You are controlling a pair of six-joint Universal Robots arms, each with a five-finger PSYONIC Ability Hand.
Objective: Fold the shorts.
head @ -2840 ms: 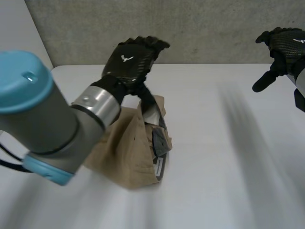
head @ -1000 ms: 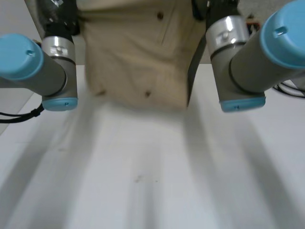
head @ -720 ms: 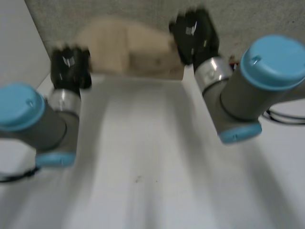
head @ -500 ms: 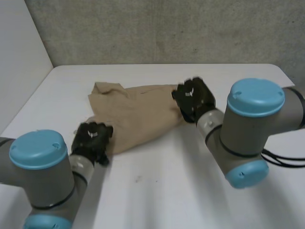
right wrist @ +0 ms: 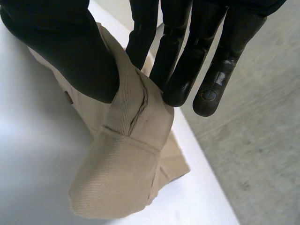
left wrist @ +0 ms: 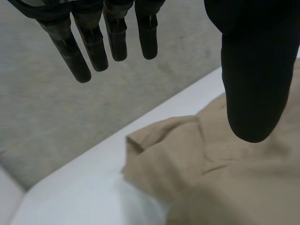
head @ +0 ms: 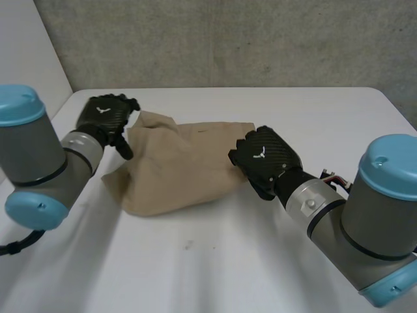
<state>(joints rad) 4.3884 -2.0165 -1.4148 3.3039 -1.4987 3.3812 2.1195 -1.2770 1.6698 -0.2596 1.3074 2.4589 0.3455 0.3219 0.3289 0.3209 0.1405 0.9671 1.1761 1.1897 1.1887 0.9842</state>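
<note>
**Obs.** Tan crumpled cotton shorts [head: 176, 166] lie in a loose heap on the white bench [head: 215, 274], at about 10 o'clock from the bench's middle in the head view. They are not flat. The cloth is bunched, with a raised hump on its 11 o'clock side and a rounded lobe at 7 o'clock.

**Left hand** [head: 104, 119]: at the heap's 10 o'clock corner, just beside it. In my wrist view my fingers [left wrist: 117, 42] are straight and spread with the thumb held apart. The cloth lies below them and nothing is between them, so this hand is empty. I cannot tell whether the thumb tip touches the cloth.

**Right hand** [head: 266, 158]: at the heap's 3 o'clock edge. In the wrist view my thumb [right wrist: 65, 56] and fingers [right wrist: 178, 70] pinch a thick stitched band of the cloth, probably the waistband. The rest droops from the pinch to the bench.

**Step (judgement).** This looks like spreading out ahead of the first fold. No crease is laid yet.

**Next (judgement).**
- The left hand needs its own pinch on the 10 o'clock corner.
- Both hands then draw apart along the 9-to-3 line until the cloth lies flat.
- The cloth is soft and the bench smooth, so pulling from one side alone would likely drag the whole heap rather than open it.
</note>
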